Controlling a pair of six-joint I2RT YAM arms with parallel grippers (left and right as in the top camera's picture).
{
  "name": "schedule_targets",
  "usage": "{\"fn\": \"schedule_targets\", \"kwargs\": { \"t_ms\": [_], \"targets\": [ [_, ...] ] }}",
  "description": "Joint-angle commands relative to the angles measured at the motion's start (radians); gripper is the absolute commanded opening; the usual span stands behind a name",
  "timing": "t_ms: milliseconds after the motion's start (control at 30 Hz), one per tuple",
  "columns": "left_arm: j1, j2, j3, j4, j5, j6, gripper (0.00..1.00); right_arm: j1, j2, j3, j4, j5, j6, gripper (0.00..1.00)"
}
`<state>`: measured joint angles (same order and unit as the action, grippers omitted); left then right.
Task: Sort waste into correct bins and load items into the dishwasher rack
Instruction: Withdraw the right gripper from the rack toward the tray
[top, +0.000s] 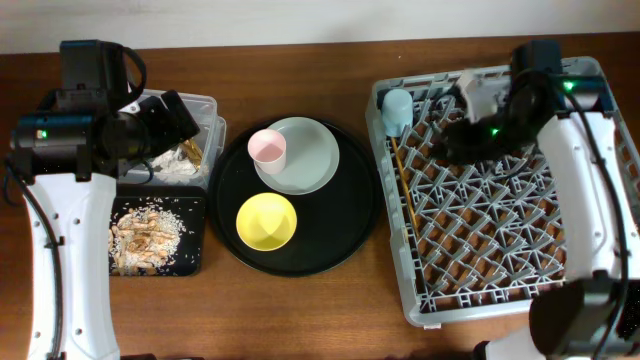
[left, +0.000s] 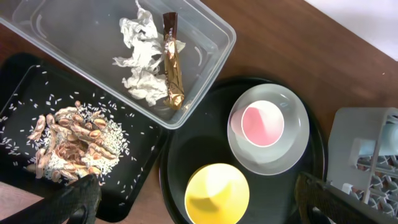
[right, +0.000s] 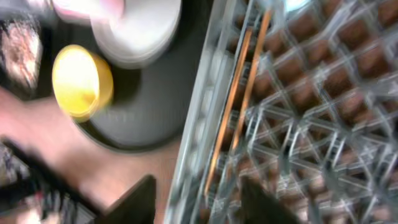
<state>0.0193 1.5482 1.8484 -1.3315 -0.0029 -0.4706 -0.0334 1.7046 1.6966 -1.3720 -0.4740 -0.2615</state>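
Right gripper (right: 200, 200): fingers apart, empty, over the far-left part of the dishwasher rack (top: 480, 310), by the right edge of the worktop (top: 300, 320).
Left gripper (left: 202, 202): spread wide, empty, above the clear box (top: 207, 106) near the left edge.
Pink cup (top: 267, 150): upright on the plate (top: 316, 160), mid-worktop, left of the right gripper, across the rack's wall.
Nearer arm: the left, by my judgement; the rack sits on the right arm's side.
Racked: light-blue cup (top: 396, 108); chopsticks (top: 401, 175), long axis far-to-near.

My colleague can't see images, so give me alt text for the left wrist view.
A clear box holds crumpled paper and a gold wrapper; beside it a black tray carries food scraps. On a round tray, a pink cup sits on a plate near a yellow bowl.
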Motion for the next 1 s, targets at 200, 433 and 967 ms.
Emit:
{"fn": "schedule_targets", "kwargs": {
  "t_ms": [200,433,967],
  "targets": [
    [0.002,-0.008,0.005,0.002,0.004,0.016,0.99,0.267,-0.021,-0.109,-0.067,0.335,0.384,0.98],
    [0.002,-0.008,0.005,0.002,0.004,0.016,0.99,0.291,-0.019,-0.4,0.085,0.282,0.398,0.36],
    [0.002,-0.008,0.005,0.002,0.004,0.016,0.99,0.392,-0.021,-0.353,0.117,0.37,0.454,0.36]
  ]
}}
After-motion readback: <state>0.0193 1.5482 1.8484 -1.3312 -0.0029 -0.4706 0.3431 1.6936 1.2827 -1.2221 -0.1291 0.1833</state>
